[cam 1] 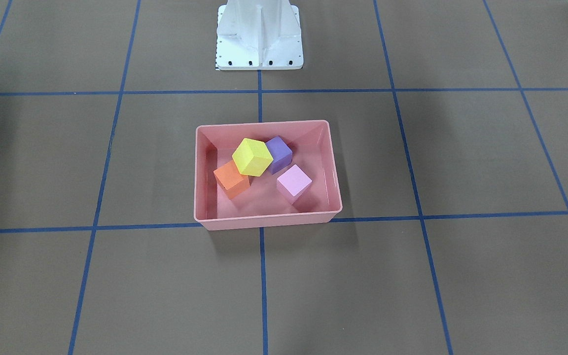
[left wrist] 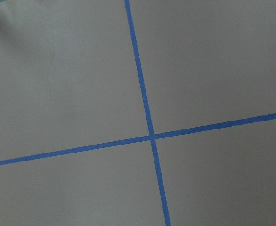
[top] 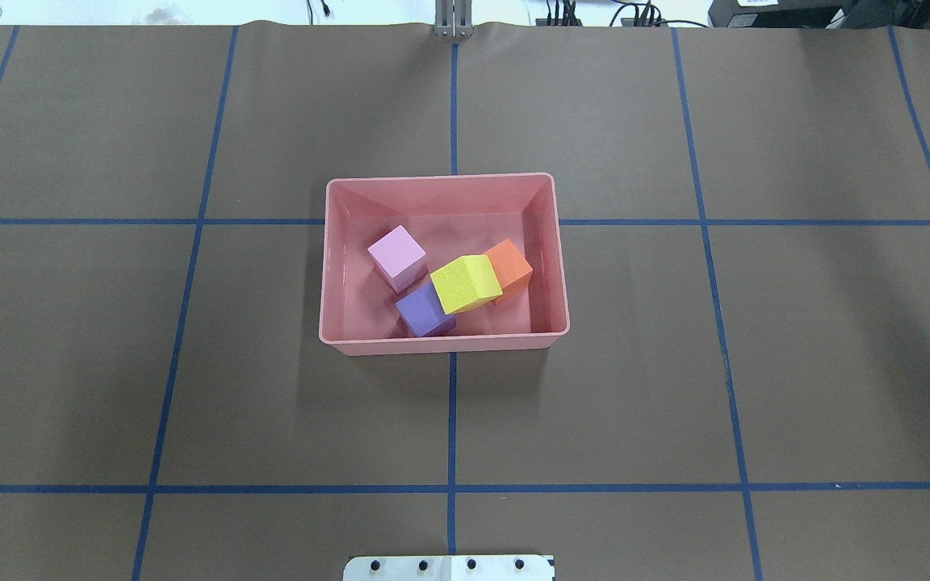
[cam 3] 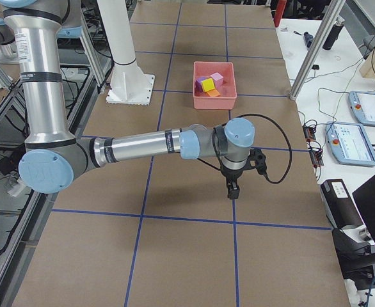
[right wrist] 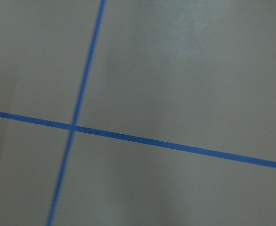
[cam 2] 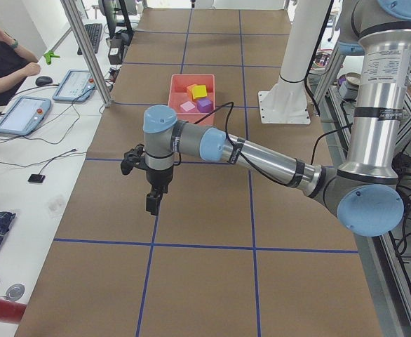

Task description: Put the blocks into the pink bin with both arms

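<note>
The shallow salmon-pink plastic bin (top: 441,177) lies well apart from both my pairs of jaws, roughly midway between them. Its long axis runs along the line from the left jaws to the right jaws. From the side views I cannot say which arm is nearer.

Inside it sit all four small matte cubes. The light pink cube (top: 397,257) is on the side toward my left jaws and the orange cube (top: 511,266) on the side toward my right. The purple cube (top: 425,313) and the yellow cube (top: 465,284) sit between them. The yellow one is tilted and seems to lean on the purple and orange cubes rather than lie flat on the smooth bin floor.

My left arm (cam 2: 261,158) and right arm (cam 3: 143,142) each reach out high over the brown paper-covered bench (top: 675,363). Each pair of jaws points down, and below each I see only bare paper and a crossing of blue tape lines (left wrist: 152,136). Whether either pair is released or clenched I cannot tell. Neither seems to carry a cube.

I judge the placing done, with nothing left on the bench to fetch.
</note>
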You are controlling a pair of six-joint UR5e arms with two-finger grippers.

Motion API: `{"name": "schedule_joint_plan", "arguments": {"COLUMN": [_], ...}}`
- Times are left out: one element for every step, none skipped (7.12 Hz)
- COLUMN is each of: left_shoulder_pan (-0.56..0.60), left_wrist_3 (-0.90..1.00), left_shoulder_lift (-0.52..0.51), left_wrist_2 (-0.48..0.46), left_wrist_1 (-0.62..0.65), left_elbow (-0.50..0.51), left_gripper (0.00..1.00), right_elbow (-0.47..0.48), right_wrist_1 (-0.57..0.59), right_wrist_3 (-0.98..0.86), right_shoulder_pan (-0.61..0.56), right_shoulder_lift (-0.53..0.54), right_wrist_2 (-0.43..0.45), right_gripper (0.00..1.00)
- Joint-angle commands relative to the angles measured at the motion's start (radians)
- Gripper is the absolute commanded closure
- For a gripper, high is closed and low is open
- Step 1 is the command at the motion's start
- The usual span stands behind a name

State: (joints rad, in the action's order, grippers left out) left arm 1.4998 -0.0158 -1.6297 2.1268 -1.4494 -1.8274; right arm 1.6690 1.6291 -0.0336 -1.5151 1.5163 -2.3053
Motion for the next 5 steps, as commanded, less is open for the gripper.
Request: {"name": "schedule_joint_plan", "arguments": {"left_shoulder_pan": [0.003, 0.005, 0.005, 0.005, 0.01], "left_wrist_3": [0.008, 0.007, 0.004, -0.001, -0.004], "left_shoulder_lift": [0.034, 0.104, 0.193, 0.256, 0.263], "left_wrist_2": [-0.002, 0.002, 0.01, 0.121, 0.222], "left_wrist_1": [-0.005, -0.046, -0.139, -0.225, -0.238], "left_elbow": [0.022, 0.025, 0.022, 0.048, 0.06], "left_gripper": [0.0, 0.0, 0.0, 0.0, 0.0], "right_elbow": [-0.023, -0.02, -0.014, -0.014, -0.012], "right_wrist_1": [-0.026, -0.026, -0.028, -0.028, -0.028], "right_wrist_3": [0.0, 0.001, 0.001, 0.003, 0.021], "right_shoulder_pan": [-0.013, -0.013, -0.017, -0.017, -0.017], "right_shoulder_lift": [0.064, 0.07, 0.067, 0.065, 0.061], "right_wrist_2": [0.056, 0.055, 0.047, 0.005, -0.023], "right_gripper": [0.0, 0.0, 0.0, 0.0, 0.0]}}
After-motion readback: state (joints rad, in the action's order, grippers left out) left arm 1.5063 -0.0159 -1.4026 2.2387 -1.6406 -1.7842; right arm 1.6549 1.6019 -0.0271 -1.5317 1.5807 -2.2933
